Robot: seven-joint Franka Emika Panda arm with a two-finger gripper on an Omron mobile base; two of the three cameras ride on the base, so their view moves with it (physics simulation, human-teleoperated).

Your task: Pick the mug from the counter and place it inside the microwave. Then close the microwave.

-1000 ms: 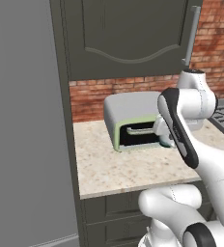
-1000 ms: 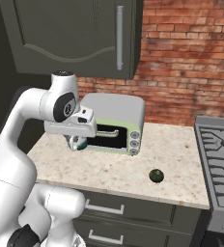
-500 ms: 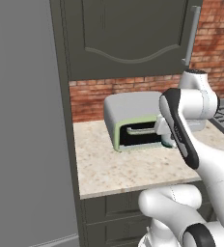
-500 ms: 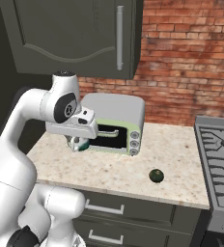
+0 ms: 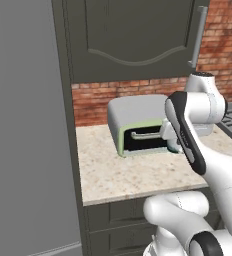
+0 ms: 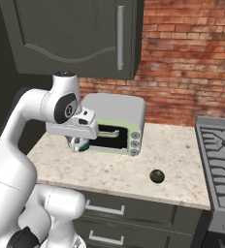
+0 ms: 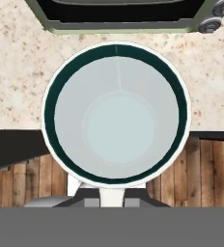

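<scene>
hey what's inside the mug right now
Nothing: looking straight down into the mug, the pale inner wall and flat bottom are bare. What lies directly beneath it is hidden by the mug; around it show the counter and wood floor.

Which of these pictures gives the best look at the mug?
The hand view: the mug is seen from straight above, open mouth and whole rim. The right base view shows just a sliver beneath the gripper; the left base view a sliver behind the arm.

The arm is glossy white with rounded segments, dark grey joint caps and a black stripe along one link.
</scene>
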